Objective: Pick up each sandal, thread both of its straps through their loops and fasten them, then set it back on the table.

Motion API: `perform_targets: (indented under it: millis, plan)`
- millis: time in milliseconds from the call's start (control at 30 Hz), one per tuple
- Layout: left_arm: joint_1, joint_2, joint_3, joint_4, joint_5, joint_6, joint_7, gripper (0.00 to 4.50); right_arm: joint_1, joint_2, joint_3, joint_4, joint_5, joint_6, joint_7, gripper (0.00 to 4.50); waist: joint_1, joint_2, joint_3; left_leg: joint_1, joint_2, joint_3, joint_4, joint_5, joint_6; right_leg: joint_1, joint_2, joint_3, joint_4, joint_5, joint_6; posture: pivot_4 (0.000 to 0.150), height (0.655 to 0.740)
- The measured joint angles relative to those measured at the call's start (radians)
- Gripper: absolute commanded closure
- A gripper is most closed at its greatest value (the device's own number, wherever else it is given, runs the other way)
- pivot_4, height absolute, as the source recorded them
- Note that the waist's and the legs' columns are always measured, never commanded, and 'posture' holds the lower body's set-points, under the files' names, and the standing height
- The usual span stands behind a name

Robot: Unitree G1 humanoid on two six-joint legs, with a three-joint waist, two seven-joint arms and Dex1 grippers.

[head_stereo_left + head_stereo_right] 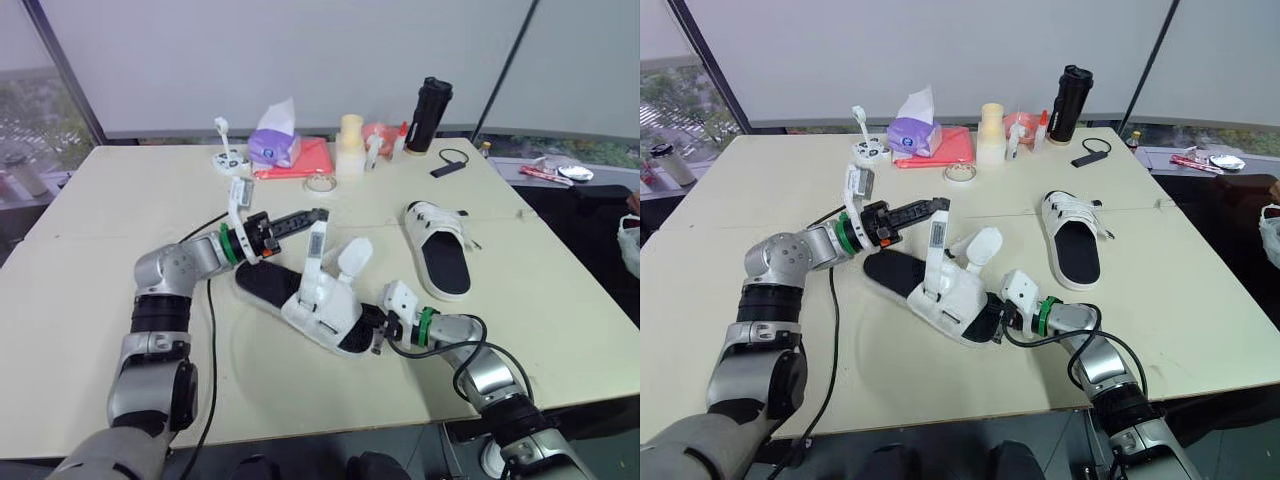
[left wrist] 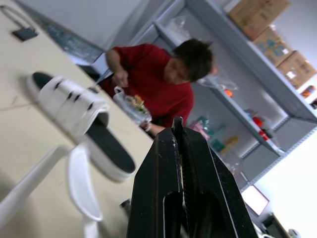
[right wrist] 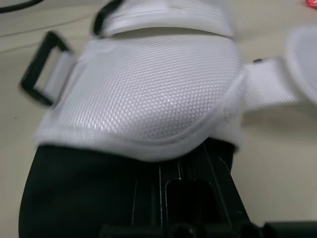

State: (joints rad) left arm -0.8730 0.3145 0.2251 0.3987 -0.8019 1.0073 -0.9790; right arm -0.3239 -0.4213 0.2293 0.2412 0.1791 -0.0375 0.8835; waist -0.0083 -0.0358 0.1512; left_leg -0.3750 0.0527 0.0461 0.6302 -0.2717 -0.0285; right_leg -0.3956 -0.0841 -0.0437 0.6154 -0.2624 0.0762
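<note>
The near sandal (image 1: 325,315) lies on the table (image 1: 90,220) in front of the robot, both straps undone and standing up off its white upper. The upright strap (image 1: 315,250) rises straight from that upper to the tip of the left gripper (image 1: 318,215). That gripper's fingers (image 2: 163,173) are pressed tight together in the left wrist view. Judging by how straight the strap stands, they are clenched on its top end and holding it off the upper so it can be led toward its loop.

Just beside it, toward the toe end, the rounded strap (image 1: 353,257) leans free with nothing holding it. A black loop (image 3: 42,69) sticks out from the side of the upper with neither strap through it, so threading is not yet done.

At the sandal's end nearest the robot, the right gripper (image 1: 378,328) is up against the sole. The right wrist view has its black finger under the white upper, so it appears to be grasping the sandal's edge (most likely to stop the sandal sliding while the other arm pulls).

Well to the right of the near sandal lies the second sandal (image 1: 440,255), flat on the table and apart from both grippers. Far beyond the near sandal, by the table's back edge, stand a tissue pack (image 1: 275,143) and a black bottle (image 1: 430,113), clear of the work.
</note>
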Motion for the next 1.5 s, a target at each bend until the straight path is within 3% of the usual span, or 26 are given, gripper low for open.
perform_targets:
  millis: [133, 333, 567, 833, 1233, 1500]
  plan:
    - [0.003, 0.018, -0.005, -0.033, -0.029, 0.04, -0.029, 4.45, 0.0, 0.001, 0.001, -0.001, 0.0, -0.004, -0.001, 4.5, -0.002, 0.0, 0.0, -0.001, 0.0, 0.0, 0.0, 0.0, 0.0, 0.0, 0.0, 0.0, 0.0, -0.001, 0.002, 0.15, 0.74]
    - [0.106, 0.085, -0.003, -0.25, -0.15, 0.196, -0.045, 4.45, 0.002, 0.002, 0.003, -0.001, -0.002, -0.015, -0.004, 4.5, -0.003, 0.002, 0.002, 0.0, 0.0, 0.0, 0.0, -0.001, -0.001, 0.0, 0.0, 0.0, 0.0, -0.001, 0.002, 0.15, 0.74]
    - [0.211, 0.13, 0.07, -0.437, -0.345, 0.365, 0.09, 4.45, 0.0, 0.002, 0.003, 0.004, -0.01, -0.029, -0.004, 4.5, -0.004, 0.002, 0.002, 0.0, 0.0, -0.002, 0.0, -0.001, -0.001, 0.0, -0.002, 0.0, 0.0, -0.001, 0.002, 0.15, 0.74]
    - [0.211, 0.074, 0.055, -0.486, -0.472, 0.386, 0.227, 4.45, -0.027, 0.008, 0.005, 0.032, -0.01, -0.045, 0.016, 4.5, -0.008, 0.002, 0.003, 0.001, 0.0, -0.001, 0.0, 0.0, -0.001, 0.0, -0.001, 0.001, 0.001, -0.001, 0.002, 0.15, 0.74]
    - [0.189, 0.069, -0.097, -0.531, -0.513, 0.397, 0.172, 4.45, -0.014, -0.027, 0.039, -0.069, -0.096, -0.077, 0.034, 4.5, -0.009, 0.004, 0.005, 0.0, 0.0, 0.0, 0.0, 0.0, -0.002, -0.001, 0.0, 0.001, 0.001, -0.001, 0.002, 0.15, 0.74]
    - [0.136, 0.085, -0.136, -0.344, -0.374, 0.273, 0.058, 4.45, -0.008, -0.03, 0.059, -0.119, -0.167, -0.081, 0.033, 4.5, -0.009, 0.006, 0.007, 0.0, 0.0, -0.001, -0.001, 0.0, -0.001, -0.002, 0.002, 0.001, 0.001, -0.001, 0.002, 0.15, 0.74]
